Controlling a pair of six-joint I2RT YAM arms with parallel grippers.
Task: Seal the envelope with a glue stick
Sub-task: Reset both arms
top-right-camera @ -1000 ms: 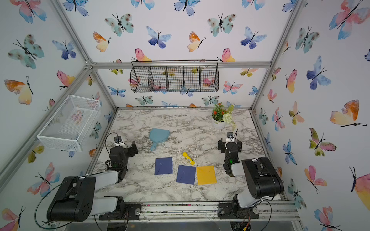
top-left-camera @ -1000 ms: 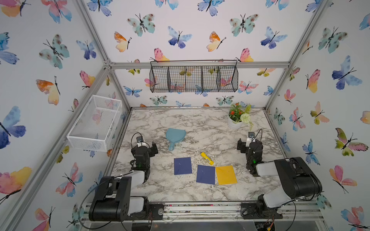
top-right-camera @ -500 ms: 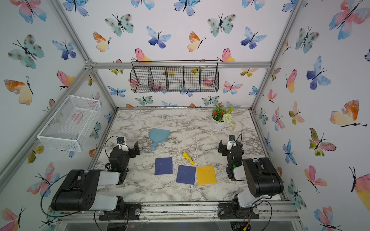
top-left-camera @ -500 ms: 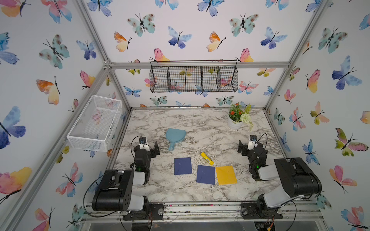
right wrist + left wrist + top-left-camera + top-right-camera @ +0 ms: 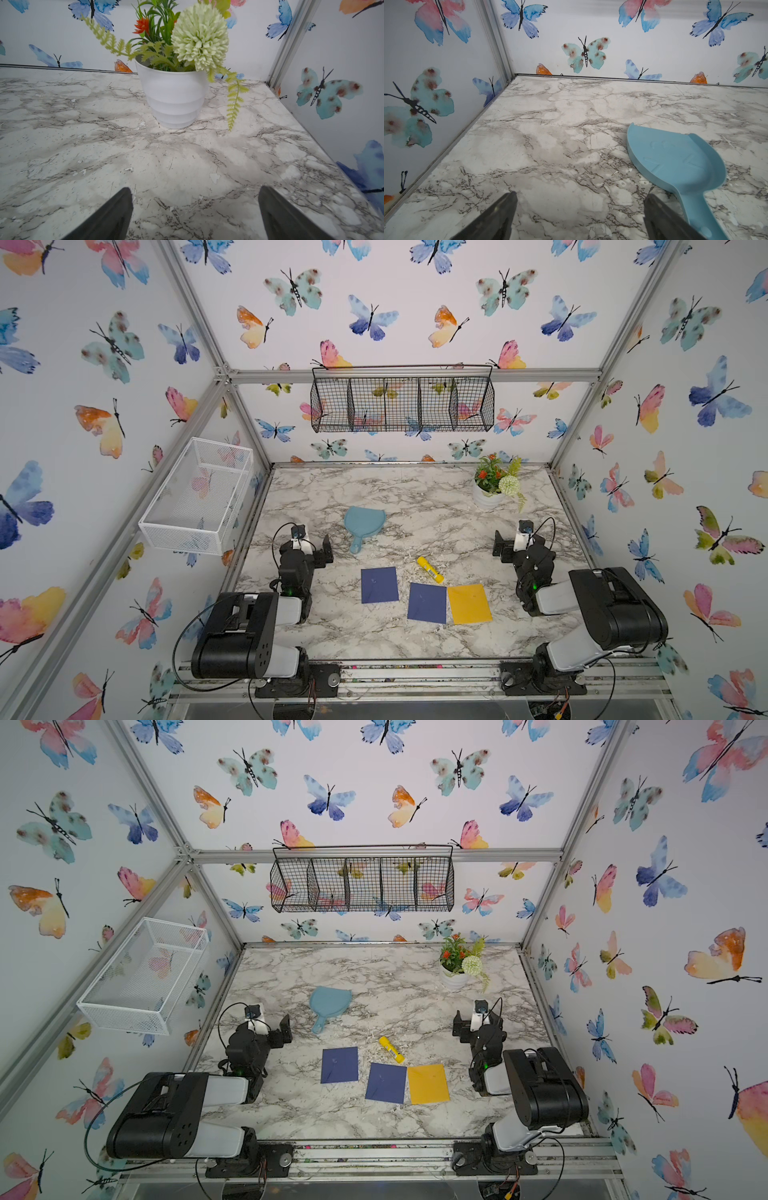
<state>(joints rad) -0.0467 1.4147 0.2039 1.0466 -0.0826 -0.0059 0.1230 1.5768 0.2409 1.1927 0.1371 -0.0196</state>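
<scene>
The yellow glue stick [image 5: 430, 569] [image 5: 391, 1049] lies flat on the marble table in both top views. It sits just behind three flat envelopes: a navy one [image 5: 379, 585] [image 5: 339, 1065], a second navy one [image 5: 427, 603] [image 5: 386, 1082] and a yellow one [image 5: 469, 603] [image 5: 428, 1083]. My left gripper [image 5: 311, 547] [image 5: 270, 1028] [image 5: 578, 199] rests open at the table's left side, with nothing between its fingers. At the right side my right gripper [image 5: 512, 545] [image 5: 471, 1026] [image 5: 194, 195] is open and empty too. Both are well away from the glue stick.
A light blue dustpan [image 5: 363, 520] [image 5: 330, 1000] [image 5: 675, 158] lies just right of the left gripper. A white pot of artificial flowers [image 5: 488, 497] [image 5: 455, 979] [image 5: 174, 97] stands ahead of the right gripper. A white wire basket [image 5: 199, 497] and a black one [image 5: 401, 404] hang on the walls.
Both arms have shifted slightly as their rear links settled. The grippers stay open near the same spots. The glue stick and envelopes have not moved.
</scene>
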